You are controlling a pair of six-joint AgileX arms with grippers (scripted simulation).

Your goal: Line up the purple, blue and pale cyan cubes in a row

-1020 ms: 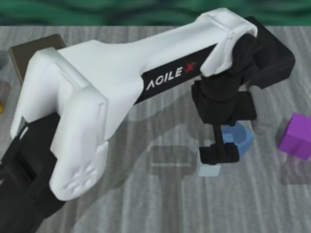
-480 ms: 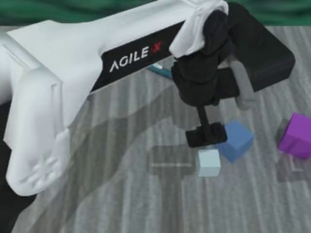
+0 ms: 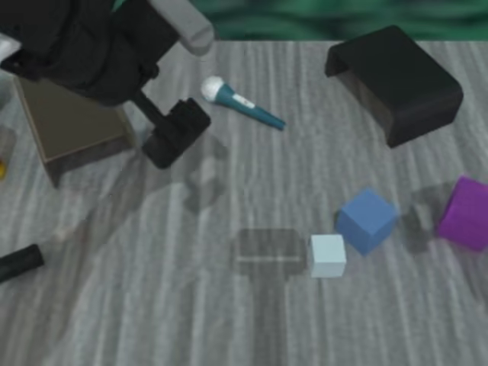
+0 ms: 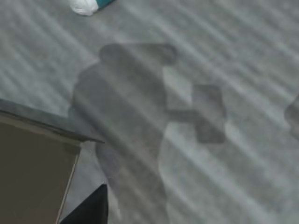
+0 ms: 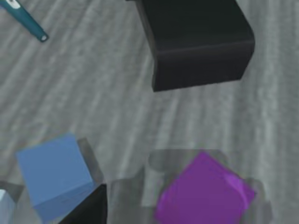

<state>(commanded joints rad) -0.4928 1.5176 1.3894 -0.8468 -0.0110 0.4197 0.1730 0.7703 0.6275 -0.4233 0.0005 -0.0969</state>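
The pale cyan cube (image 3: 328, 255) lies on the table right of centre, with the blue cube (image 3: 367, 219) touching its far right corner. Farther right, near the table's edge, sits the purple cube (image 3: 465, 213), apart from the blue one. My left gripper (image 3: 177, 133) hangs open and empty at the far left, next to a brown box and well away from the cubes. The right arm is outside the top view. Its wrist view shows the blue cube (image 5: 53, 175) and the purple cube (image 5: 203, 191), with one dark finger (image 5: 91, 209) of the open right gripper low between them.
A brown box (image 3: 72, 126) stands at the far left and a black box (image 3: 396, 80) at the far right. A teal-handled microphone (image 3: 240, 101) lies between them. A black cylinder (image 3: 19, 263) pokes in at the left edge.
My left arm has let go of the pale cyan cube beside the blue cube and swung back to the far left. Both of these cubes now show fully.
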